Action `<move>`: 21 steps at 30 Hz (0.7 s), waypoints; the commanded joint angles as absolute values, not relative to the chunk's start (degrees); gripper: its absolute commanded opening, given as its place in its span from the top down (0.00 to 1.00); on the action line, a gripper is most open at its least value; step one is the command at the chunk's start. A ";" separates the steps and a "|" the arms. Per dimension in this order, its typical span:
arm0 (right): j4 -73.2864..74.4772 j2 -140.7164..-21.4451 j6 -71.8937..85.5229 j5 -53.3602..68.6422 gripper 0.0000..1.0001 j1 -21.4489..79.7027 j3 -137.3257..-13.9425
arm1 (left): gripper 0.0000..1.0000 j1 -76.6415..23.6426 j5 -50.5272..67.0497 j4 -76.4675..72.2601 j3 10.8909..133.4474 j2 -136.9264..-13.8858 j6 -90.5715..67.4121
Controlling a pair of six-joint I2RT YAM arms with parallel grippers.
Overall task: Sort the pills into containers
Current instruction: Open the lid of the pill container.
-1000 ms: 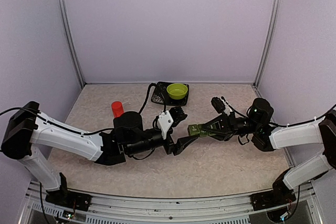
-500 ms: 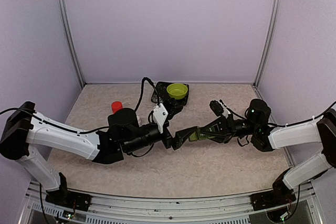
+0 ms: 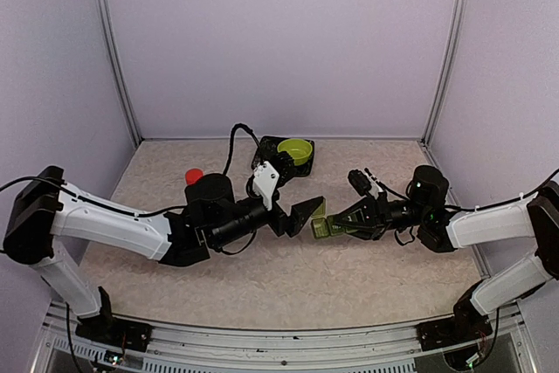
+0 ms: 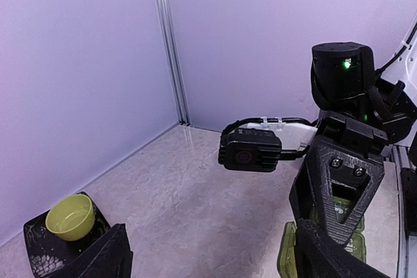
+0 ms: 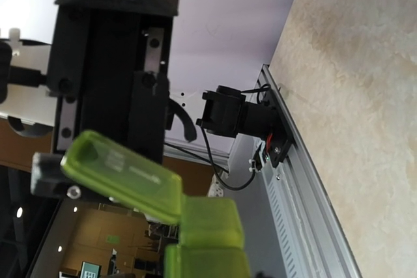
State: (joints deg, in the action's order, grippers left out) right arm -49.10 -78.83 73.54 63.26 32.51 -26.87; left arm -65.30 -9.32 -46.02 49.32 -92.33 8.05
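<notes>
The containers (image 3: 326, 229) are small translucent green boxes joined in a row, held off the table by my right gripper (image 3: 342, 223), which is shut on them. In the right wrist view the containers (image 5: 203, 229) fill the bottom, and one hinged lid (image 5: 120, 177) stands open. My left gripper (image 3: 299, 191) is open wide and empty, its near finger (image 3: 307, 210) just left of the boxes. In the left wrist view the left gripper (image 4: 208, 262) faces the right gripper, and the containers (image 4: 287, 258) show beside its right finger. No pills are visible.
A yellow-green bowl (image 3: 295, 150) sits on a black tray (image 3: 265, 160) at the back centre; both also show in the left wrist view, the bowl (image 4: 69, 216) at lower left. A red cup (image 3: 194, 176) stands behind the left arm. Lilac walls enclose the table.
My left gripper has swung up and toward the back, its near finger just beside the boxes. My right gripper has lowered the containers slightly and still holds them.
</notes>
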 commanded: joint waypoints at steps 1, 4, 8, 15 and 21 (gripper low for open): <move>-49.26 -77.53 72.51 64.57 0.77 32.87 -27.51 | 0.16 -64.87 -9.96 -43.82 51.65 -94.13 6.94; -49.30 -77.35 72.42 64.67 0.76 32.87 -27.55 | 0.17 -64.75 -9.90 -43.11 52.03 -94.71 6.56; -49.37 -77.17 72.13 64.90 0.76 32.87 -27.60 | 0.17 -64.36 -10.28 -42.97 51.83 -95.01 5.89; -47.56 -77.17 70.49 64.95 0.77 32.87 -27.26 | 0.17 -62.50 -10.97 -43.29 50.99 -93.68 3.61; -47.59 -76.66 70.46 65.12 0.77 32.87 -27.46 | 0.17 -61.66 -9.10 -41.07 51.99 -93.92 3.79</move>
State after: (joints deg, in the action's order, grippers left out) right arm -47.55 -78.19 71.50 63.64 32.51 -26.87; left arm -62.17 -9.93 -43.05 50.22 -94.32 4.29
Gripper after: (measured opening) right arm 0.248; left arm 0.832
